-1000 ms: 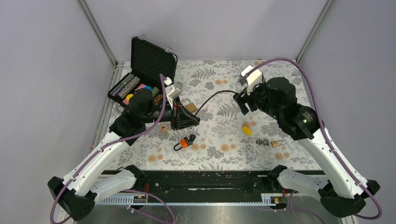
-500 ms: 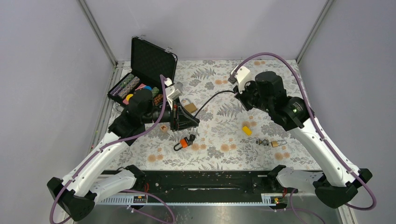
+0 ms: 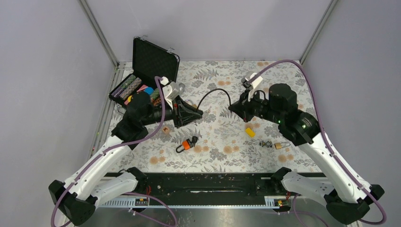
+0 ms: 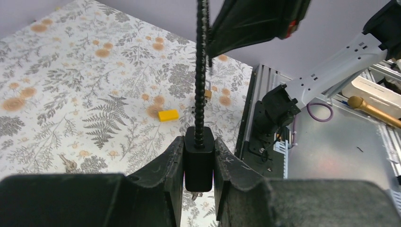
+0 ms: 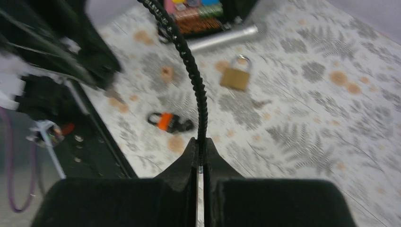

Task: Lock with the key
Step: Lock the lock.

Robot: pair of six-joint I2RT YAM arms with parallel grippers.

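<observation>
Mid-air: left gripper [image 4: 198,142] jaws pinch black block [image 4: 198,165]; right gripper [image 5: 199,147] jaws pressed on cable [image 5: 191,71] end (thin hold). Tug could slip it, spoiling insertion.

A black cable [image 3: 215,90] arches between the grippers: one end at the left gripper [image 3: 197,113], the other at the right gripper [image 3: 232,107]. On the near side of the left gripper lies an orange-and-black lock [image 3: 187,144]. Near the right gripper is a yellow block [image 3: 249,132] and, farther to its right, a brass padlock [image 3: 283,145].
</observation>
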